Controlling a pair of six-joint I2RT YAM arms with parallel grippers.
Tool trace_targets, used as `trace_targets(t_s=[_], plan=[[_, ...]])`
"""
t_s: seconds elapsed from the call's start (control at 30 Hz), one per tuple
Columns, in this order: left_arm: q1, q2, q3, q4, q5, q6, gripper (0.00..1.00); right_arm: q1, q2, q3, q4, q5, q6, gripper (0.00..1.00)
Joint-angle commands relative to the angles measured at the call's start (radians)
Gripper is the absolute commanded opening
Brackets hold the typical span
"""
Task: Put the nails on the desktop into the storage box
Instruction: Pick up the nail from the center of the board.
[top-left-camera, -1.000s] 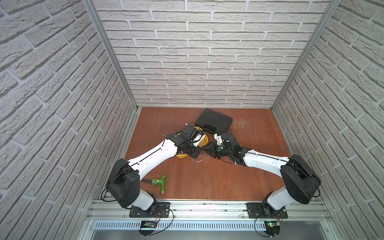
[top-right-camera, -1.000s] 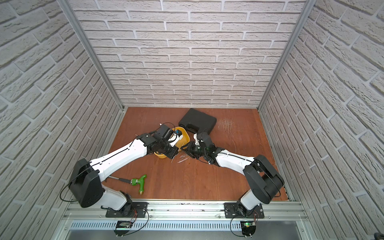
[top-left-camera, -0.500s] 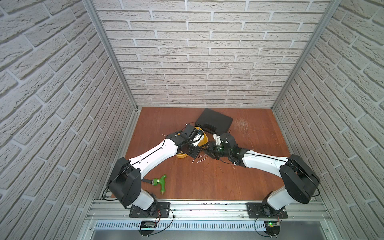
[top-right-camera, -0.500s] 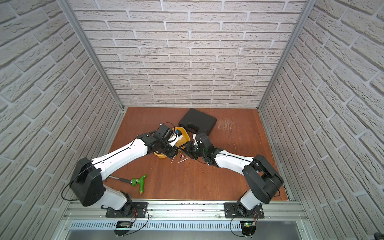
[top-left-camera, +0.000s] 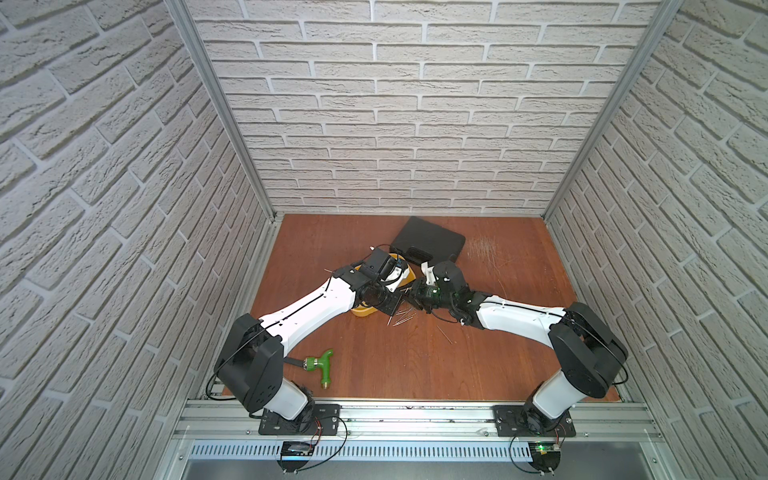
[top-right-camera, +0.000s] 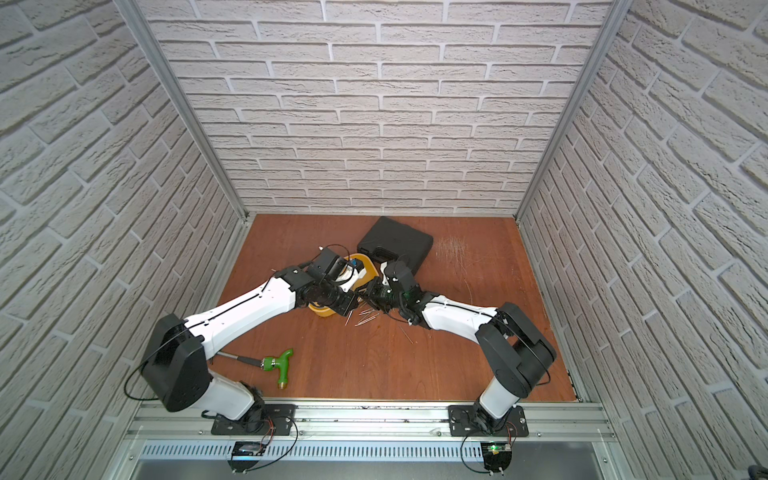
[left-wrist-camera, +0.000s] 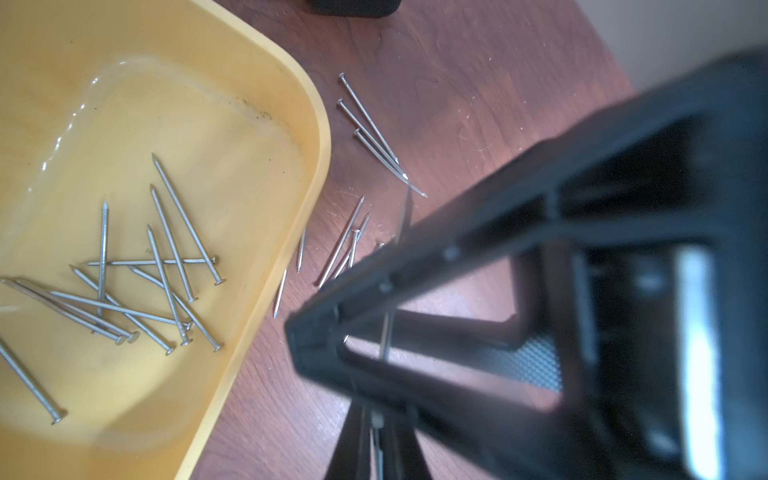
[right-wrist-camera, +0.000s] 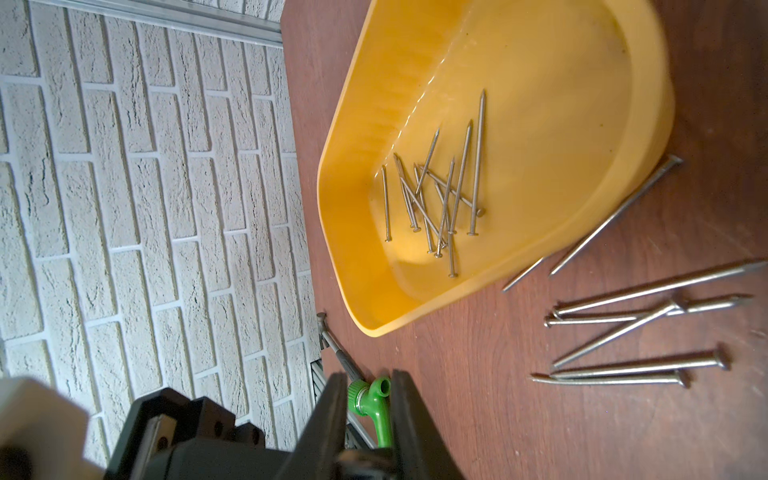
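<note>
Two tools close together | left tool (left-wrist-camera: 376, 419): clamped on one nail (left-wrist-camera: 386, 332) | right tool (right-wrist-camera: 370, 376): slightly parted, seemingly empty | box (left-wrist-camera: 321, 166): a dozen-odd nails (left-wrist-camera: 158, 262) inside | loose nails (left-wrist-camera: 372, 139) on counter (left-wrist-camera: 478, 83) just beside its rim | risk: the held nail may snag the right tool, slip and drop short of the box.

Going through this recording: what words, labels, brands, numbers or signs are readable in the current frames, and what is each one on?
No text can be read in any view.
storage box: plain yellow plastic, no label showing.
black case: no legible marking in the top views.
green-handled tool: no print visible.
small electronics box on the front rail: any marking is too small to read.
</note>
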Motion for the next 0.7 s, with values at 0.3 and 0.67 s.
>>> trace_targets(t_s=[0.3, 0.67], plan=[[0.012, -0.022, -0.018, 0.045, 0.027, -0.044, 0.0, -0.018, -0.096, -0.103, -0.029, 0.16, 0.035, 0.02], [0.092, -0.047, -0.072, 0.15, 0.108, -0.138, 0.0, -0.038, -0.067, -0.016, -0.08, 0.128, -0.011, 0.02]])
